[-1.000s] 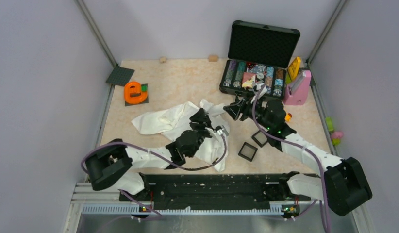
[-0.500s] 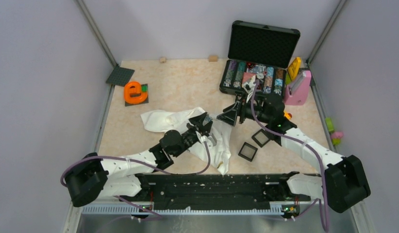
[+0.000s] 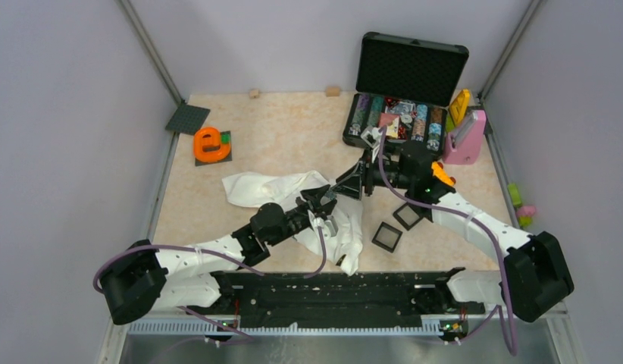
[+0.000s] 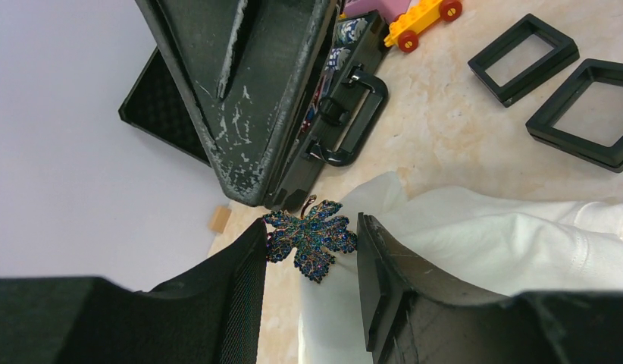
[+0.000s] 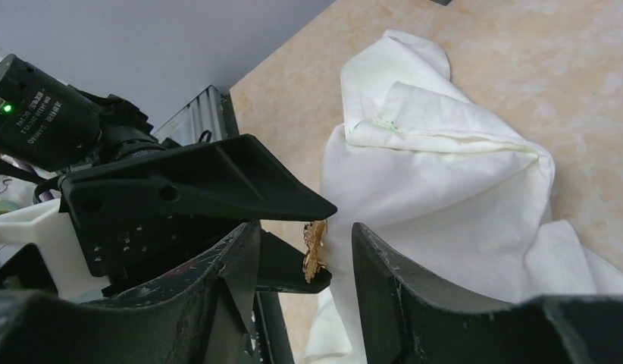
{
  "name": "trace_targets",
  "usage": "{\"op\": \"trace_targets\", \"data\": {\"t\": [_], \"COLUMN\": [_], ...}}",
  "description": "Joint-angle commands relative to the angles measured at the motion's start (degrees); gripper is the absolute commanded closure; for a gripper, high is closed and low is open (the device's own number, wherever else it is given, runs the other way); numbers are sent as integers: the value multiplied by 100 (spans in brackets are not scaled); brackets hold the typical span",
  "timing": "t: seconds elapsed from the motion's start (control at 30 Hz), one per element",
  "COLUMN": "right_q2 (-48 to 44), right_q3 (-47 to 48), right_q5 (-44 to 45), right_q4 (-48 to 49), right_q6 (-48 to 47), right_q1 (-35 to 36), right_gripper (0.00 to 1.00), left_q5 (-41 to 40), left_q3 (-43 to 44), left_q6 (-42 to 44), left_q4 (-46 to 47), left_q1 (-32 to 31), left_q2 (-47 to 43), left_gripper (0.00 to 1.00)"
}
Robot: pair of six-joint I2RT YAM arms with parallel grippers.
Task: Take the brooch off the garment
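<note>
Brooch [image 4: 309, 238], a leaf shape set with blue and green stones, sits crosswise between the fingertips of the left gripper [image 4: 311, 226]. Its side edges meet both pads, so these jaws are clamped on it. The right gripper [image 5: 305, 229] stands around the same spot with its jaws apart. In the right wrist view the brooch shows edge-on as a thin gold sliver in the gap, and as far as can be seen it touches neither finger. In the left wrist view one of the right gripper's scuffed fingers [image 4: 240, 136] ends just above and to the left of the brooch.

The garment [image 4: 490, 235] lies directly behind and beneath the brooch, its bunched white cloth lying on the table well below the stones. The pin does not pass through the cloth.

From above, the two grippers meet tip to tip over the right end of the garment. Two black square boxes [image 3: 386, 236] [image 3: 406, 215] lie on the table [image 3: 293, 129] to the right, near the cloth but apart from it. An open black case [image 3: 411, 72] stands at the far right.
</note>
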Motion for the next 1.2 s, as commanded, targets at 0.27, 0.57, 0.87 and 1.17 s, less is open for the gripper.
{"op": "trace_targets", "data": {"t": [0.27,0.57,0.87,1.17], "right_q2": [233,259,-227,-250], "right_q3": [273,310,-83,20], "right_q5": [282,811,3082,4409], "right_q4": [-298,-342,-185,-511], "right_q6": [-468,-311,507,962], "right_q1": [316,419,419,527], "right_gripper": [58,100,100,100], "left_q5": [103,-27,-837,-1594], "left_q3": [187,187,503,558], "left_q6": [-10,-153,-2183,-5659], "left_q4": [284,320,-472,-948], "left_q1": [7,7,1,-1], "left_q2": [-19,-10,-258,-773], "left_gripper": [100,91,33,2]}}
